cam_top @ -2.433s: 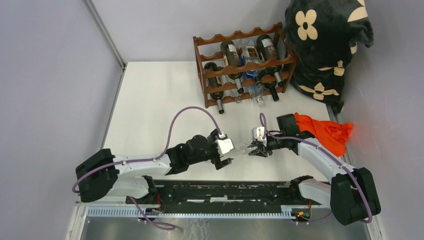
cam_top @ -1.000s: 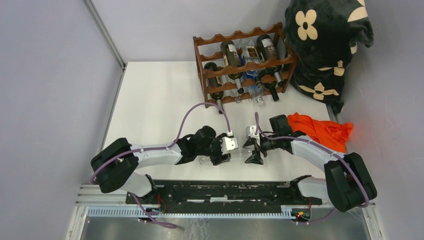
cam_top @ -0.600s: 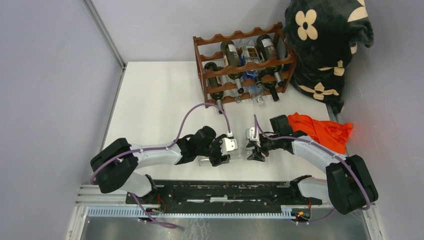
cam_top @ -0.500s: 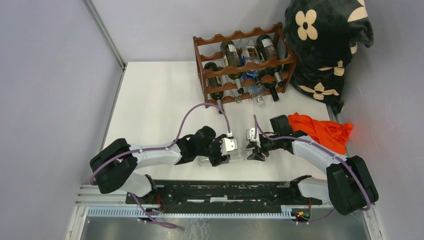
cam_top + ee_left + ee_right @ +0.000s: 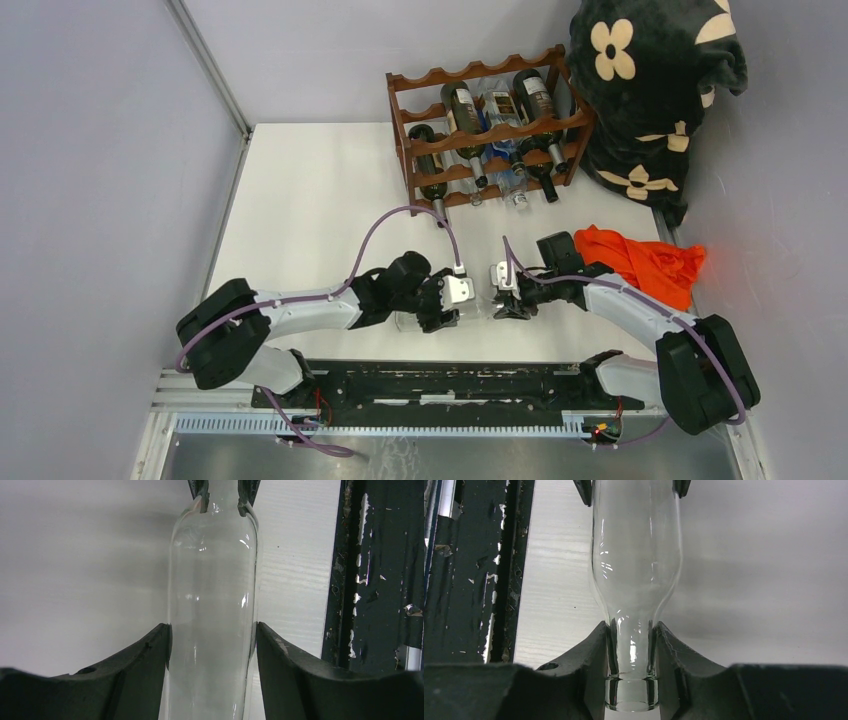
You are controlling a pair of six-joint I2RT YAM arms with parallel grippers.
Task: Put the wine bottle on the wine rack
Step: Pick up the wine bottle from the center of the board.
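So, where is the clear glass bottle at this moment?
In the top view the clear bottle is near the front edge of the table, between both arms: the left tool grips its body, the right tool its neck.

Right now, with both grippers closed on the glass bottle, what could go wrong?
1. The bottle is smooth glass, and the right gripper pinches only its thin neck, so it may slip or twist.
2. The left gripper clamps the body; uneven arm moves could strain the glass.
3. The rack already holds other bottles with necks sticking out, easy to bump.
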